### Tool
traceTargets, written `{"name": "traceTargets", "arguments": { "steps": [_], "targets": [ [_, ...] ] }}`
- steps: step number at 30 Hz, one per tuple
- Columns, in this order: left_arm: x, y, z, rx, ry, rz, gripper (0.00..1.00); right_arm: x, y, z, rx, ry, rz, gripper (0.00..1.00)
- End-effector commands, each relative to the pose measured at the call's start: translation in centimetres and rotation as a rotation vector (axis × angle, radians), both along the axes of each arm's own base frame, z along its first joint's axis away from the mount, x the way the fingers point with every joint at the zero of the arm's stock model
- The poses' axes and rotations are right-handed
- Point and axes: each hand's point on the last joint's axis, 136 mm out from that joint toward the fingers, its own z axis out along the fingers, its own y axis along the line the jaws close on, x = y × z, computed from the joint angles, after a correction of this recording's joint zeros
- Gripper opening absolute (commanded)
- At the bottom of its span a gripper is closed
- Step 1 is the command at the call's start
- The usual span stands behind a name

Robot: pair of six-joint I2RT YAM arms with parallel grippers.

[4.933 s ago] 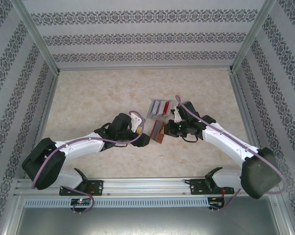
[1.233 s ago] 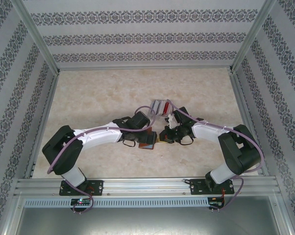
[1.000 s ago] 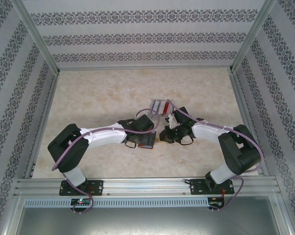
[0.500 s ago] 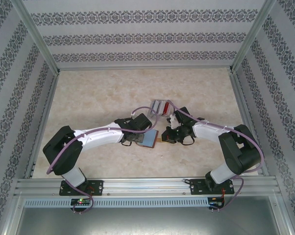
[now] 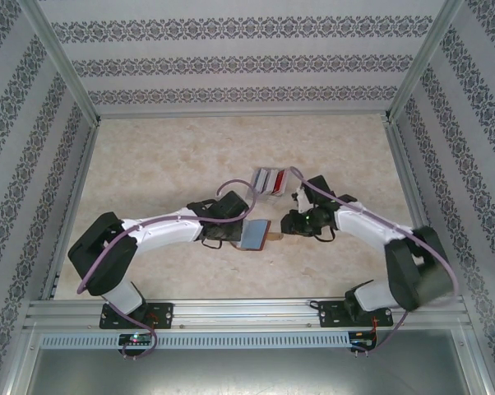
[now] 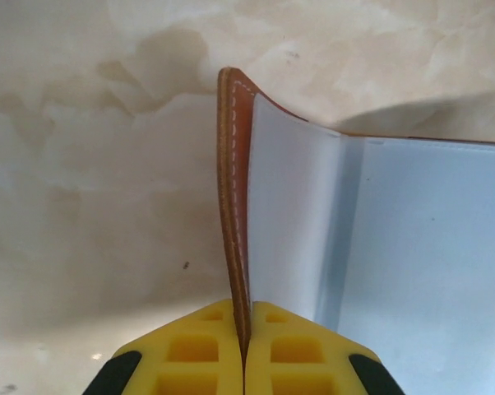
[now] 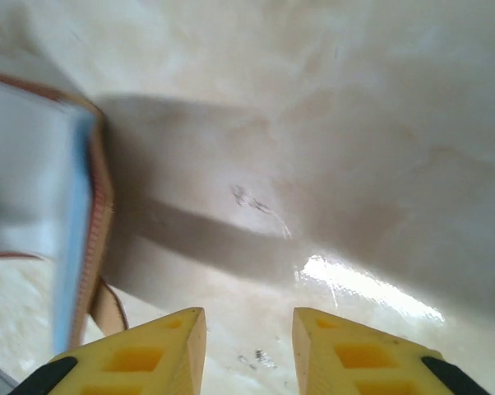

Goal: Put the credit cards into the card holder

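Card holder [image 5: 254, 234]: open, left jaws clenched on cover; right jaws released, empty. Credit cards [image 5: 268, 179]: at its 12 o'clock, apparently none inserted.

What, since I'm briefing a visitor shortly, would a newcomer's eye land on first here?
The card holder is spread open in the middle, pale grey pockets showing, one brown flap pinched in the shut left gripper. The right gripper hangs open beside it, holding nothing. Just beyond, the credit cards sit in a row.
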Motion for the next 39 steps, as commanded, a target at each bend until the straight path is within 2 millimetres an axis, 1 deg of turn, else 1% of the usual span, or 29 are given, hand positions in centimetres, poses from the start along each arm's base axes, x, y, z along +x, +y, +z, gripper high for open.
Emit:
{"name": "traceTargets", "arguments": {
  "steps": [1,4,7,9,11,13,15,16,18,19,21,22,23,25,27,28,29,31,32,35,37,39],
  "targets": [
    [-0.5,-0.7,0.0,-0.144,0.048,0.140,0.00,0.8,-0.9,3.6,-0.035,-0.132,-0.107,0.35],
    [-0.5,-0.6,0.5,-0.184,0.039,0.190,0.00,0.6,0.0,6.5,0.002,-0.216,-0.141,0.36],
    [-0.5,-0.3,1.0,-0.202,0.032,0.217,0.00,0.4,1.5,8.5,0.050,-0.246,-0.135,0.39],
    [-0.5,-0.1,1.3,-0.194,0.025,0.226,0.00,0.1,3.1,9.2,0.100,-0.234,-0.113,0.39],
    [-0.4,0.2,1.5,-0.189,0.017,0.240,0.00,-0.4,5.6,9.5,0.179,-0.213,-0.082,0.39],
    [-0.4,0.3,1.6,-0.196,0.013,0.258,0.00,-1.0,7.9,9.0,0.236,-0.173,-0.064,0.38],
    [-0.3,0.1,1.7,-0.216,0.010,0.262,0.00,-1.3,9.2,7.9,0.247,-0.142,-0.055,0.36],
    [-0.3,-0.1,1.8,-0.228,0.011,0.263,0.00,-1.3,9.6,6.9,0.236,-0.116,-0.054,0.34],
    [-0.4,-0.5,1.5,-0.259,0.021,0.266,0.00,-1.2,10.3,5.4,0.222,-0.080,-0.042,0.31],
    [-0.4,-0.8,1.4,-0.277,0.028,0.266,0.01,-0.9,10.7,4.5,0.210,-0.063,-0.033,0.31],
    [-0.5,-1.2,1.1,-0.305,0.039,0.266,0.01,-0.5,11.4,3.5,0.195,-0.039,-0.013,0.31],
    [-0.6,-1.2,0.8,-0.312,0.046,0.266,0.02,-0.3,11.5,2.6,0.173,-0.025,-0.011,0.31],
    [-0.7,-1.3,0.8,-0.321,0.049,0.266,0.04,0.0,11.5,1.6,0.159,-0.010,-0.016,0.30],
    [-0.8,-1.0,0.7,-0.320,0.052,0.270,0.14,0.3,11.2,-0.3,0.118,0.014,-0.019,0.28],
    [-0.8,-0.3,0.9,-0.305,0.046,0.279,0.16,0.1,10.6,-2.1,0.051,0.048,0.002,0.25],
    [-0.8,0.3,0.9,-0.284,0.039,0.287,0.19,0.0,10.3,-2.8,0.017,0.060,0.010,0.24],
    [-0.7,0.8,0.9,-0.263,0.033,0.291,0.24,-0.1,10.0,-3.4,-0.006,0.067,0.020,0.23],
    [-0.7,1.6,0.9,-0.233,0.017,0.276,0.43,-0.3,9.7,-4.0,-0.031,0.074,0.034,0.23],
    [-0.6,1.8,0.7,-0.226,0.013,0.257,0.48,-0.4,9.6,-4.2,-0.040,0.077,0.046,0.23],
    [-0.5,2.2,0.0,-0.203,0.034,0.230,0.51,-0.6,9.4,-4.7,-0.062,0.081,0.066,0.22],
    [-0.5,2.3,-0.8,-0.206,0.059,0.215,0.51,-0.5,9.0,-4.9,-0.083,0.075,0.079,0.23],
    [-0.4,2.3,-1.5,-0.210,0.080,0.210,0.49,-0.5,8.9,-4.9,-0.097,0.074,0.098,0.23]
  ]
}}
